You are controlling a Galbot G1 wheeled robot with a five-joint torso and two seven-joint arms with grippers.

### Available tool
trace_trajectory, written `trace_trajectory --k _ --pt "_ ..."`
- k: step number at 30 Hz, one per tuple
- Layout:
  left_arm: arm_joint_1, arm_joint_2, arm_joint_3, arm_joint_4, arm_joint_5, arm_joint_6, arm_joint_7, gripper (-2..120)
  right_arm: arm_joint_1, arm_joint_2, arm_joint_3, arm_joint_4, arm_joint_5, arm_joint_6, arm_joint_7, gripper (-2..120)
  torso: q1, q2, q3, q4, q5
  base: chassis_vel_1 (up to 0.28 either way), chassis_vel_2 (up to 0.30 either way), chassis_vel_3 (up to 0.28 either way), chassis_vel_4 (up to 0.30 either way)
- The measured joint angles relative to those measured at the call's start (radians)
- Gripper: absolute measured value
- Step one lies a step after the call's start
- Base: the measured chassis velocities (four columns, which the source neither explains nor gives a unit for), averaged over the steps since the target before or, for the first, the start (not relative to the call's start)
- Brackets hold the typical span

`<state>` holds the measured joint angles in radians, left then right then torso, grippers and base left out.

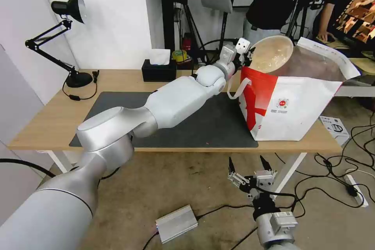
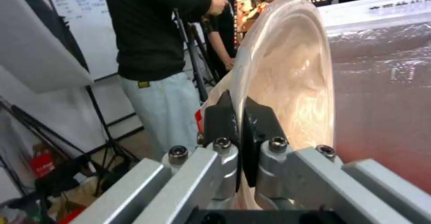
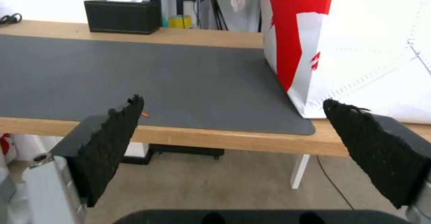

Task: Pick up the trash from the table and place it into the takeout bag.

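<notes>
Above the open mouth of the takeout bag [image 1: 291, 111], the left gripper [image 1: 245, 55] held the beige bowl [image 1: 271, 52] by its rim, and the left arm reached across the dark grey mat [image 1: 211, 125]. In the left wrist view, the two black fingers [image 2: 221, 119] were pressed together on the thin edge of the bowl [image 2: 292, 82], one on each side of the rim. The bowl was tilted on its side, its inside turned toward the robot, and its lower part seemed to be already below the top edge of the bag, though this was hard to judge. The bag stood upright on the right end of the table [image 1: 47, 125], partly on the mat. The right gripper [image 1: 250, 164] hung low in front of the table edge, its fingers [image 3: 112, 140] spread wide apart and holding nothing. A black tissue box [image 1: 159, 71] stood at the back of the table, well apart from the bag.
</notes>
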<state>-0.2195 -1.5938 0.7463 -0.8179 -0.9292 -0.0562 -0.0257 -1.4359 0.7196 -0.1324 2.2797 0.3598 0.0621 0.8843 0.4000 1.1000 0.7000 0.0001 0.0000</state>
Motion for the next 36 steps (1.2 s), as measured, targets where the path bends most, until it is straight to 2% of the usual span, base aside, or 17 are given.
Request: trace_trajectory --k 17,21,26,36 --pt "0.002 0.010 0.021 -0.032 0.063 -0.064 0.088 0 0.000 0.000 0.000 0.000 0.000 0.000 0.000 100 0.000 0.000 0.000 -0.0001 0.0000 0.000 0.000 0.000 0.000" --pt "-0.003 0.035 0.043 -0.057 0.067 -0.082 0.134 0 0.000 0.000 0.000 0.000 0.000 0.000 0.000 100 0.000 0.000 0.000 -0.0002 0.0000 0.000 0.000 0.000 0.000" --pt "-0.008 0.057 0.067 -0.071 0.087 -0.112 0.169 17 0.000 0.000 0.000 0.000 0.000 0.000 0.000 100 0.000 0.000 0.000 0.0000 -0.0001 0.000 0.000 0.000 0.000" --pt "-0.018 0.071 0.084 -0.077 0.107 -0.138 0.181 53 0.000 0.000 0.000 0.000 0.000 0.000 0.000 100 0.000 0.000 0.000 0.0000 -0.0001 0.000 0.000 0.000 0.000"
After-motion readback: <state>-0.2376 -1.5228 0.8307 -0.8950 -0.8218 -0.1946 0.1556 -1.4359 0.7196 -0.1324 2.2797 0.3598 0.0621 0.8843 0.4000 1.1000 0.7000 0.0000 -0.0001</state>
